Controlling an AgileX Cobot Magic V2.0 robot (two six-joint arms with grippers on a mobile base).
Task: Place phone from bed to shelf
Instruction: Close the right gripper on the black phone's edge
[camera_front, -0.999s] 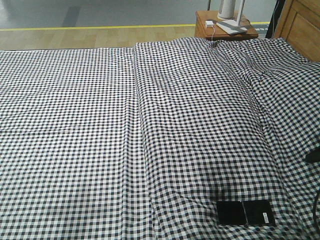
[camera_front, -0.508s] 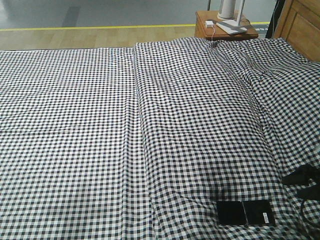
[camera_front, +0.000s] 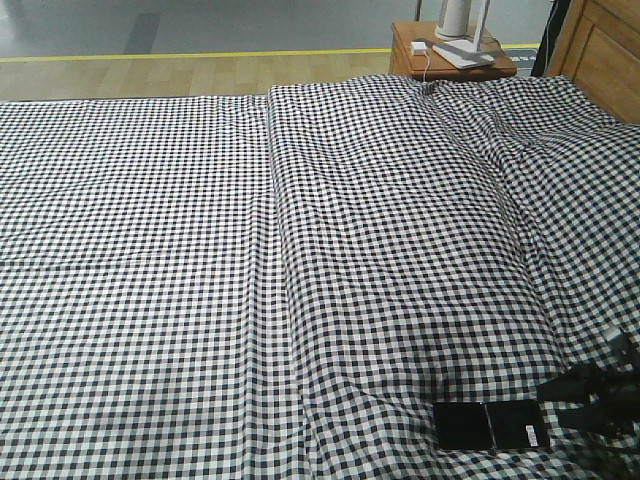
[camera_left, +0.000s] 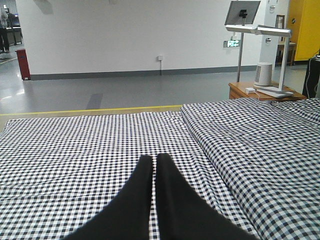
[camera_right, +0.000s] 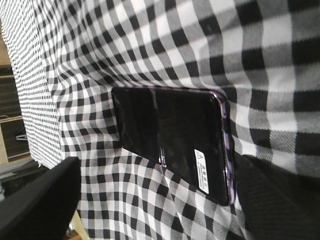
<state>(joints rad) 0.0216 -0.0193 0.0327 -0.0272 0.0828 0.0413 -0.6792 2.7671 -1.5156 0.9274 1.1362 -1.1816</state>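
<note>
Lying on bed (camera_front: 200, 250), phone (camera_front: 491, 425), right claw (camera_front: 572, 388) spread nearby

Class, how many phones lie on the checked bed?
1. The phone lies flat at the bed's near edge, right side; sheet folds could hide others.

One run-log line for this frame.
stage: pre-grasp | phone: flat on bed | right gripper: open, near phone | left gripper: shut, over bed

White wall (camera_left: 125, 35), grey floor (camera_left: 100, 92) with yellow line (camera_left: 90, 110); reddish bedside table (camera_left: 241, 90), white lamp (camera_left: 256, 30).
</note>
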